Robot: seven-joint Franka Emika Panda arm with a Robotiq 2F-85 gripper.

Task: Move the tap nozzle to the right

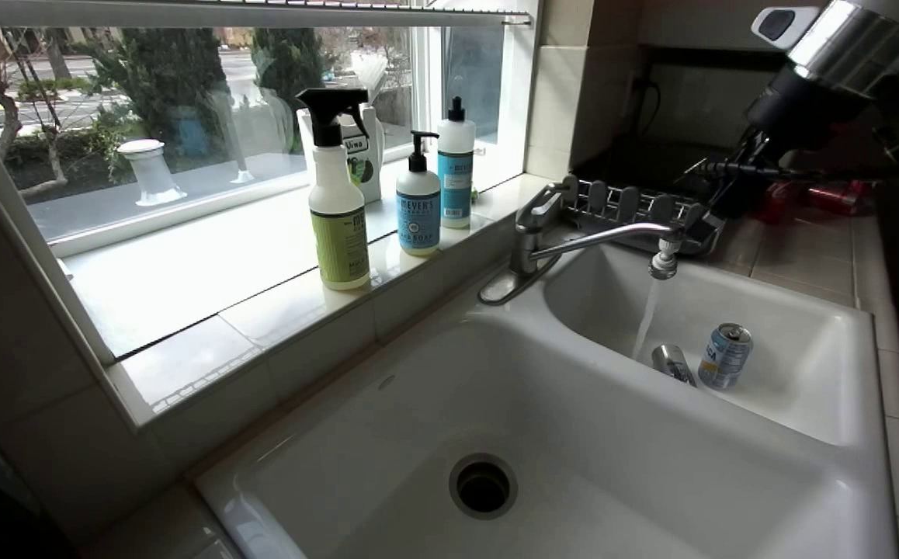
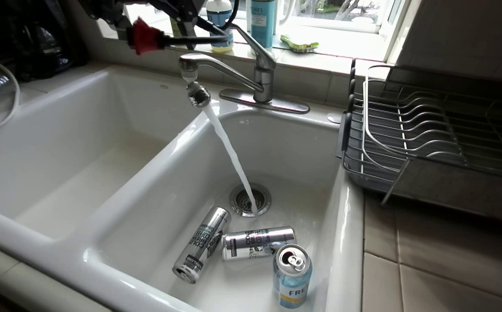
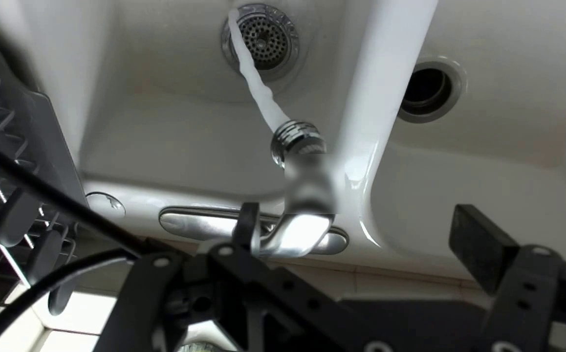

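Observation:
The tap nozzle (image 2: 198, 94) is a short chrome swivel head at the end of the tap spout (image 2: 225, 69). It hangs tilted, and a water stream (image 2: 229, 145) runs from it to the drain (image 2: 251, 187). The nozzle also shows in an exterior view (image 1: 663, 264) and in the wrist view (image 3: 297, 139), where a blurred patch covers its joint with the spout. My gripper (image 3: 366, 234) is open and empty, above and behind the spout. In the wrist view one finger is left of the spout and the other is far right of it. The gripper also shows in an exterior view (image 1: 717, 182).
A dish rack (image 2: 433, 130) stands beside the basin. Cans lie or stand in the basin, including an upright blue can (image 2: 292, 279). Soap bottles, such as the spray bottle (image 1: 341, 233), line the windowsill. A red connector (image 2: 145, 38) on a black cable hangs near the gripper.

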